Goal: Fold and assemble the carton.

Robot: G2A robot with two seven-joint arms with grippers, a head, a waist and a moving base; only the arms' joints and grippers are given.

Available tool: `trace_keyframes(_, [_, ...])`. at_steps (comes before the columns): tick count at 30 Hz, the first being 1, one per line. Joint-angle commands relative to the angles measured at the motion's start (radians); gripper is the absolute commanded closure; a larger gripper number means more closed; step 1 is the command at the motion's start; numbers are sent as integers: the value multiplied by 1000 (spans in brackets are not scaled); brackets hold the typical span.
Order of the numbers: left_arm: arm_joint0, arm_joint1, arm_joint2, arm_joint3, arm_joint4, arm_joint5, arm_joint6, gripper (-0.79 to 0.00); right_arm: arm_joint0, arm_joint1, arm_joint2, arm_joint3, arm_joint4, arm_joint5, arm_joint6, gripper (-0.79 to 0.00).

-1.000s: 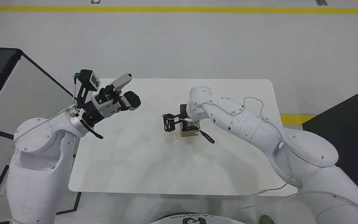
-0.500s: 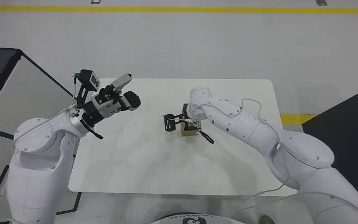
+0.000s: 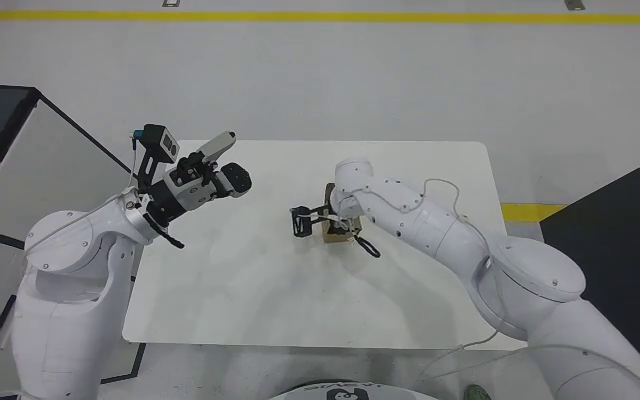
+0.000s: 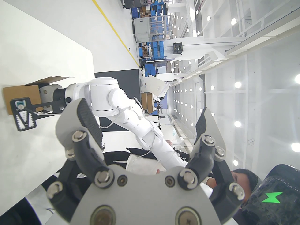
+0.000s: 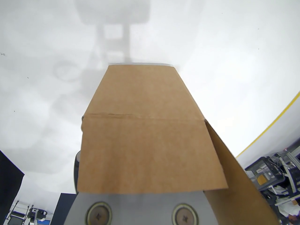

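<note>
carton (image 3: pixel 338 234): brown cardboard, near the middle of the tabletop (image 3: pixel 420 300), set against the right hand (image 3: pixel 338 222).
right hand: at the carton. A cardboard panel covers it, so I cannot tell whether it has a grip, though it is shut.
left hand (image 4: pixel 143 108): spread wide with nothing in it. It is raised above the tabletop's left part, well apart from the carton.
axis: the carton's long side runs straight out from the right hand, far end toward the tabletop. Contact at that end is not certain.
side flap (image 5: pixel 234 176): stands open off one edge of the carton, not folded in.
nearer arm: the right, by far.
bearing: the carton lies to the right of the left hand. Judged: the left hand must cross that gap before it can press the flap.
counts: carton 1; open flap seen 1; hands 2.
</note>
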Motion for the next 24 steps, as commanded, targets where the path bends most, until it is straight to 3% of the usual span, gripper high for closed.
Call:
trace_keyframes(1, [0,0,0,0,0,0,0,-785,4,0,8,0,4,-2,-1,0])
trace_keyframes(24, [0,0,0,0,0,0,0,-785,-46,93,137,-184,-15,57,58,0])
